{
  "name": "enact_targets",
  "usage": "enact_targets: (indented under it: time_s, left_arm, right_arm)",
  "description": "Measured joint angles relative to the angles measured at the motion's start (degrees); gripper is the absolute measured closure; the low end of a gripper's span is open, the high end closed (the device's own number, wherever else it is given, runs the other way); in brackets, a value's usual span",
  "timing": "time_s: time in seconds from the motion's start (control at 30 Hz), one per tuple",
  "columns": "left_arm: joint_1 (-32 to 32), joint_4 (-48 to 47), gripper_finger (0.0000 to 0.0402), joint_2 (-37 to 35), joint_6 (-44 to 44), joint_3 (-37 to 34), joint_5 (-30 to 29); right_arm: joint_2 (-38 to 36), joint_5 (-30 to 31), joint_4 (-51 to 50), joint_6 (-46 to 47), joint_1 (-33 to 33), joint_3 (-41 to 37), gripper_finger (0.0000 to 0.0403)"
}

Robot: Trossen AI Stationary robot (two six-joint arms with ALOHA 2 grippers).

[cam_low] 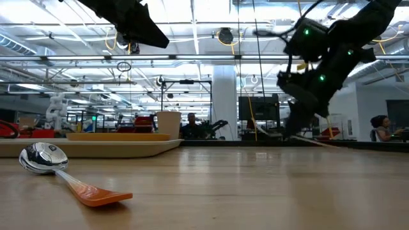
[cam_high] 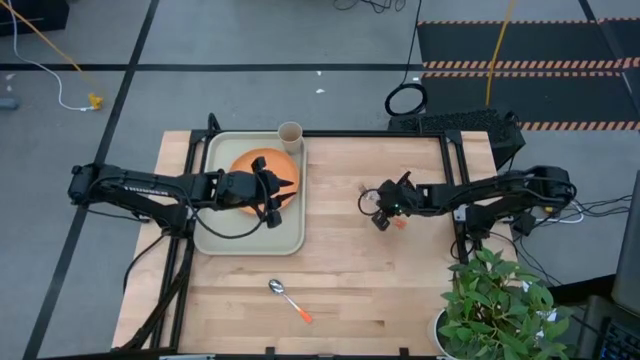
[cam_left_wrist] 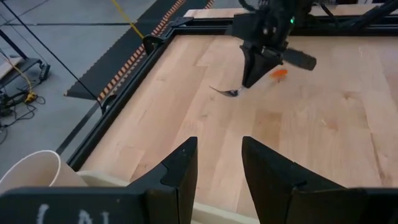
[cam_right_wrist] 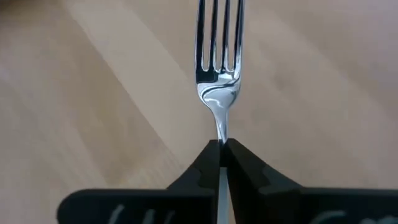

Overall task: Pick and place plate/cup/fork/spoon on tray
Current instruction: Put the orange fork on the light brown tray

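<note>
The orange plate lies on the pale tray at the table's left. The beige cup stands upright at the tray's far right corner. The spoon lies on the bare table near the front edge, its bowl toward the left. My left gripper is open and empty above the plate. My right gripper is shut on the fork right of the tray; the fork's orange handle sticks out behind the fingers. My right gripper pinches the fork's thin silver neck, just behind the tines, between its two fingertips. The fingers come from above, pointing down, and lie across the fork. The fork sits tilted, tines higher and handle low by the table; whether it touches, I cannot tell.
A potted green plant stands at the table's front right corner. Bare wood lies between the tray and my right gripper. The tray's near half is bare. In the low view, people show in the room behind the table.
</note>
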Motion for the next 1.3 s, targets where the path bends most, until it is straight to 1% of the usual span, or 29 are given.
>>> enact_targets:
  time_s: [0.1, 0.23, 0.37, 0.43, 0.5, 0.6, 0.67, 0.8, 0.87, 0.93, 1.0, 1.07, 1.2, 1.3]
  left_arm:
    - [-0.72, 0.02, 0.0272, 0.0, 0.28, 0.0, 0.0]
    - [-3.03, 0.41, 0.0272, 0.34, 1.09, -0.02, 0.13]
    - [-5.74, 2.97, 0.0272, 3.38, 1.63, -0.11, 0.56]
    - [-6.79, 7.45, 0.0271, 6.16, 2.55, 0.04, 1.51]
    - [-7.66, 10.29, 0.0261, 9.07, 3.94, -0.09, 1.73]
    - [-7.77, 16.34, 0.0227, 13.35, 5.02, -0.04, 1.98]
    - [-7.4, 19.87, 0.019, 15.76, 4.88, -0.04, 3.03]
    - [-6.79, 26.47, 0.0108, 20.04, 4.77, -0.06, 3.26]
    - [-6.76, 30.74, 0.0077, 22.31, 6.07, 0.02, 4.5]
    - [-6.8, 36.13, 0.0058, 24.94, 7.66, -0.04, 5.84]
    - [-6.81, 41.68, 0.0052, 27.36, 8.12, -0.02, 6.35]
    - [-6.75, 48.76, 0.0055, 29.49, 8.13, -0.03, 6.44]
    - [-6.39, 59.3, 0.0079, 32.88, 8.29, 0.0, 7.34]
    - [-6.11, 64.38, 0.0101, 34.76, 7.15, 0.29, 9.74]
  right_arm:
    - [-2.07, -0.29, 5.98, -3.21, 0.0, 0.44, 0.04]
    - [-4.4, -3.82, 14.9, -7.55, 0.0, 0.44, 0.0401]
    - [-5.67, -4.23, 23.72, -10.02, 1.12, 0.46, 0.0401]
    - [-5.65, -4.28, 28.22, -11.99, 1.94, 0.46, 0.0401]
    - [-5.65, -4.79, 32.49, -14.26, 3.08, 0.46, 0.0401]
    - [-5.65, -7.36, 37.52, -17.61, 4.49, 0.48, 0.0401]
    - [-5.65, -8.6, 40.31, -19.23, 5.41, 0.48, 0.0401]
    - [-5.65, -8.85, 45.61, -20.62, 7.18, 0.48, 0.0401]
    - [-5.65, -8.83, 47.53, -20.87, 7.8, 0.48, 0.0401]
    - [-5.64, -8.83, 49.17, -21.77, 8.38, 0.48, 0.0401]
    - [-5.63, -8.64, 50.6, -22.34, 9.03, 0.48, 0.0401]
    - [-5.41, -8.55, 52.04, -22.55, 9.53, 0.48, 0.0401]
    - [-4.09, -8.46, 55.03, -24.75, 10.86, 0.48, 0.0401]
    - [-2.53, -8.52, 57.72, -25.81, 11.53, 0.48, 0.0401]
